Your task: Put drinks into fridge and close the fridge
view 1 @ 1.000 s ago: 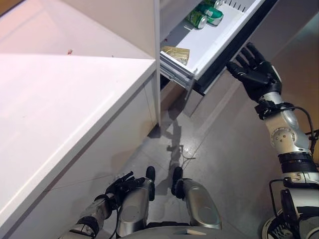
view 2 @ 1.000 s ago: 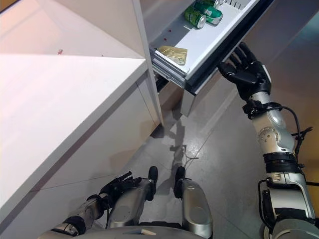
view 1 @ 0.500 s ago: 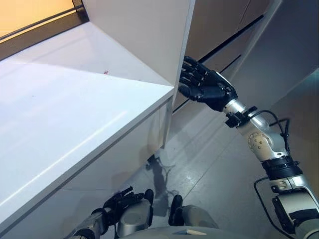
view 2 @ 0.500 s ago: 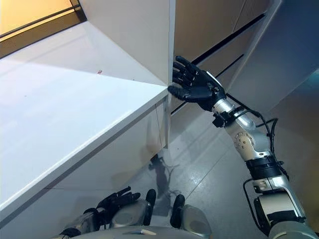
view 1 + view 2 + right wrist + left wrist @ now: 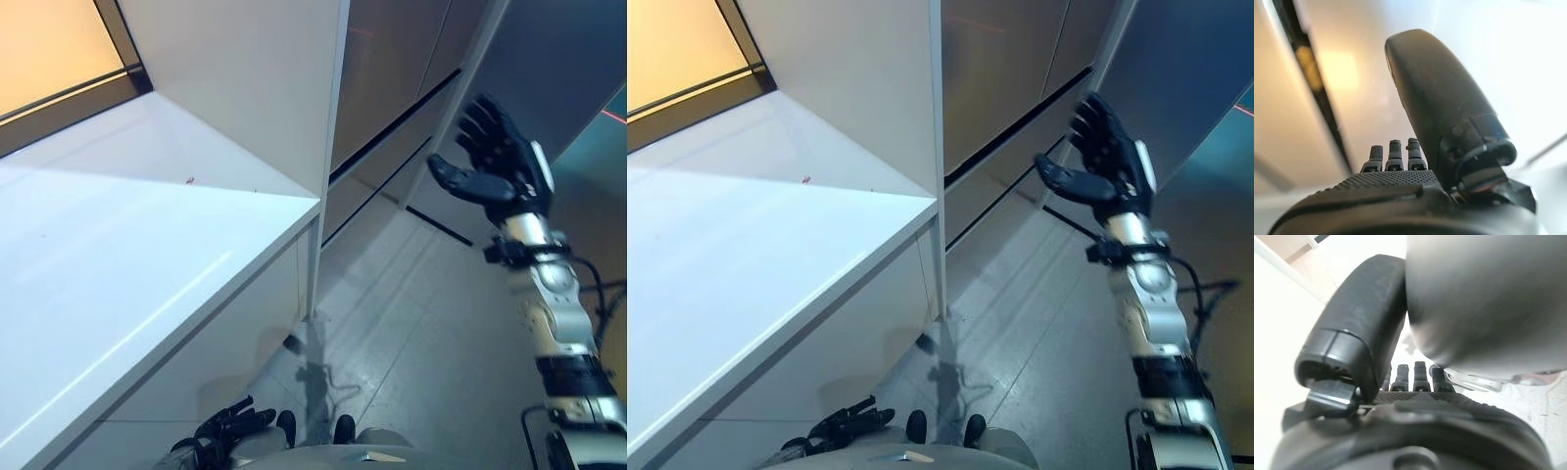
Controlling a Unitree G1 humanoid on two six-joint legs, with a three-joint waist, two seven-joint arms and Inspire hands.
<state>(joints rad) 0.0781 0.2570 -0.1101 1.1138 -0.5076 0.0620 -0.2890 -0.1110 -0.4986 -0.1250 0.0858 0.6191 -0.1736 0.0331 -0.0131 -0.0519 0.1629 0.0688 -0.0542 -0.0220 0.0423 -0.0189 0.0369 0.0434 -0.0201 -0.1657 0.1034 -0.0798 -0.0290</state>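
The fridge front (image 5: 392, 78) is a wall of grey-brown panels with dark gaps between its drawers, and the drawers stand shut. No drinks are in sight. My right hand (image 5: 495, 162) is open with fingers straight, raised in the air to the right of the fridge front and apart from it; it also shows in the right wrist view (image 5: 1396, 183) with its fingers straight and nothing in it. My left hand (image 5: 223, 431) hangs low by my side, open and empty, and shows in the left wrist view (image 5: 1415, 404).
A white counter (image 5: 127, 255) fills the left side, with a tall white side panel (image 5: 245, 88) between it and the fridge. Grey tiled floor (image 5: 411, 294) lies in front of the fridge.
The fridge drawer with green cans stood open a second ago; my right hand pushed it in and it is now shut. The hand has drawn back and up. The camera has tilted up.
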